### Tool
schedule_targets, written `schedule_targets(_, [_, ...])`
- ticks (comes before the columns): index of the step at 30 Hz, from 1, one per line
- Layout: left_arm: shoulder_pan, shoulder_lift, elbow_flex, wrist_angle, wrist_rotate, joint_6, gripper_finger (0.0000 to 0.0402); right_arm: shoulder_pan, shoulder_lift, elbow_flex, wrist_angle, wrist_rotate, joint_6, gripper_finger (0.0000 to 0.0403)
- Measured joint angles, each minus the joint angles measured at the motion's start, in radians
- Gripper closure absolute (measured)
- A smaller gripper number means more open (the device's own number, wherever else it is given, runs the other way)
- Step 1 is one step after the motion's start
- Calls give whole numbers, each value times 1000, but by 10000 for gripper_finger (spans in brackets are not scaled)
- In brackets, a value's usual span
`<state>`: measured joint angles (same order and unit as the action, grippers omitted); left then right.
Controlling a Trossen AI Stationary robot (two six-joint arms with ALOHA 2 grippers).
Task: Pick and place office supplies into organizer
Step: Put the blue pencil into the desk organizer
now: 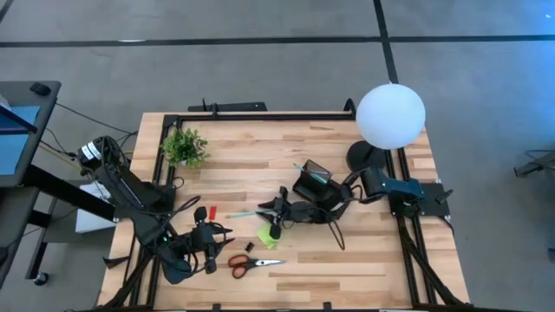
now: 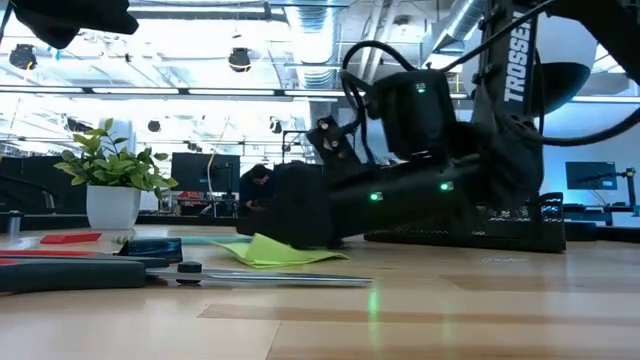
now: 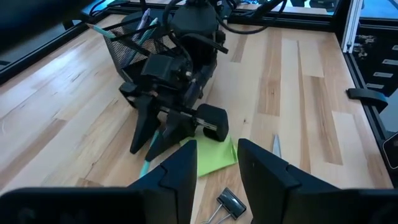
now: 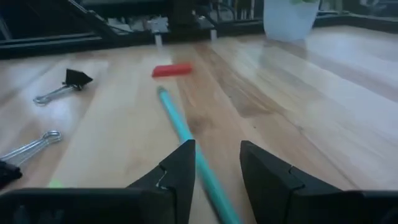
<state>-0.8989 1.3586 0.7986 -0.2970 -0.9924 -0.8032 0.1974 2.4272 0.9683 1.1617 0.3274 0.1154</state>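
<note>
— So, what's the bench like?
— Pale wood planks, black rails along its edges; grey floor around, a bright workshop behind.
— And the grippers?
— Right gripper (image 4: 214, 171) hangs low mid-bench, fingers parted astride the teal pen (image 4: 186, 140). Left gripper (image 3: 217, 171), near the front edge, gapes empty. Organizer (image 1: 312, 184) sits just behind the centre.

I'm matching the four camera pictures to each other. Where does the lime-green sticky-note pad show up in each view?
High view: sticky-note pad at table centre, just under the right gripper.
Low view: flat, left of centre, before the dark arm.
Left wrist view: beyond the left gripper, lower centre.
Right wrist view: just a sliver, lower left.
Shared landmark: the teal pen beside the pad, also in the right wrist view.
</note>
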Motion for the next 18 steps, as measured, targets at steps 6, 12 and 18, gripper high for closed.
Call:
schedule_targets(6, [0, 0, 0, -2, 1, 10, 288, -40, 8, 55, -58, -114, -14, 287])
schedule_targets(12, [0, 0, 0, -2, 1, 9, 288, -66, 8, 106, -142, -171, -1, 303])
schedule_targets(18, [0, 0, 0, -1, 27, 9, 288, -69, -106, 138, -481, -189, 34, 304])
